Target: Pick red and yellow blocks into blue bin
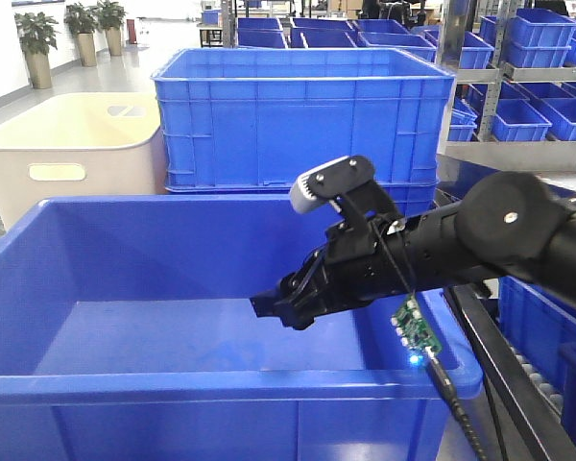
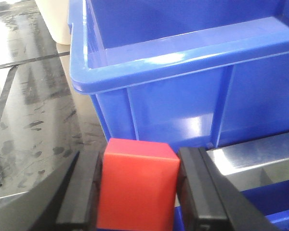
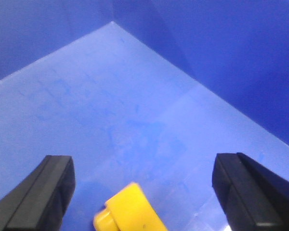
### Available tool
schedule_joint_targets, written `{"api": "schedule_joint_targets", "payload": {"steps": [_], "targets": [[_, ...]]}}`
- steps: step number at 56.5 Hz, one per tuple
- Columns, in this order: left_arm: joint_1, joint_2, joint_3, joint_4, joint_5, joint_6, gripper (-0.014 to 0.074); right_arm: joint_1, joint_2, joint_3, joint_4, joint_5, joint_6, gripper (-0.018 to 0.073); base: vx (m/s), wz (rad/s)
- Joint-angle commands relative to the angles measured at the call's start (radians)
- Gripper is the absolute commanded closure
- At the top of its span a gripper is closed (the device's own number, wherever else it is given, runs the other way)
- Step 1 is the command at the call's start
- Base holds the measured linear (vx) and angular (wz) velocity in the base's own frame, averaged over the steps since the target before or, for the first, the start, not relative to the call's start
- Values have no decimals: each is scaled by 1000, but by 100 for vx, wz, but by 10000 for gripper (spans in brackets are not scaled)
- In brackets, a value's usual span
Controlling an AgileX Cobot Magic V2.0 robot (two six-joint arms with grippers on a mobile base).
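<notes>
Two blocks show, one at each wrist. The red cube (image 2: pixel 136 185) sits clamped between the black fingers (image 2: pixel 82 190) of the left gripper (image 2: pixel 137 192), outside and just beside the outer wall of the blue bin (image 2: pixel 159 62), with its top below the rim. The right gripper (image 3: pixel 143 192) hangs inside the bin with its jaws spread wide; the yellow brick (image 3: pixel 129 211) shows between them, clear of both fingers (image 3: pixel 43 192), over the bin's floor (image 3: pixel 125 110), though whether it rests there is unclear. The front view shows the right arm (image 1: pixel 480 240) reaching over the bin's rim, a cream tub (image 1: pixel 72 144) and a ribbed blue crate (image 1: pixel 298 115) behind; neither block nor the left arm appears there.
</notes>
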Motion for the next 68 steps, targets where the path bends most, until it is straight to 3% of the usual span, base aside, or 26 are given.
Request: {"api": "schedule_joint_targets", "payload": {"steps": [1, 9, 17, 25, 36, 45, 68], "targets": [[-5, 15, -23, -5, -86, -8, 325, -2, -124, -39, -5, -32, 39, -52, 0, 0], [-5, 15, -23, -5, -86, -8, 325, -2, -268, -39, -184, 54, 207, -6, 0, 0], [-5, 15, -23, -5, -86, -8, 325, -2, -451, -20, -451, 178, 482, -6, 0, 0], [-5, 15, -23, -5, -86, -8, 325, -2, -662, 180, -627, 162, 615, -6, 0, 0], [-5, 15, -23, -5, -86, -8, 325, -2, -890, 467, -623, 126, 630, -6, 0, 0], [-5, 15, -23, -5, -86, -8, 325, -2, -994, 609, -615, 124, 630, -6, 0, 0], [-5, 32, -29, -5, -122, -5, 325, -2, -1029, 651, -619, 112, 626, -6, 0, 0]]}}
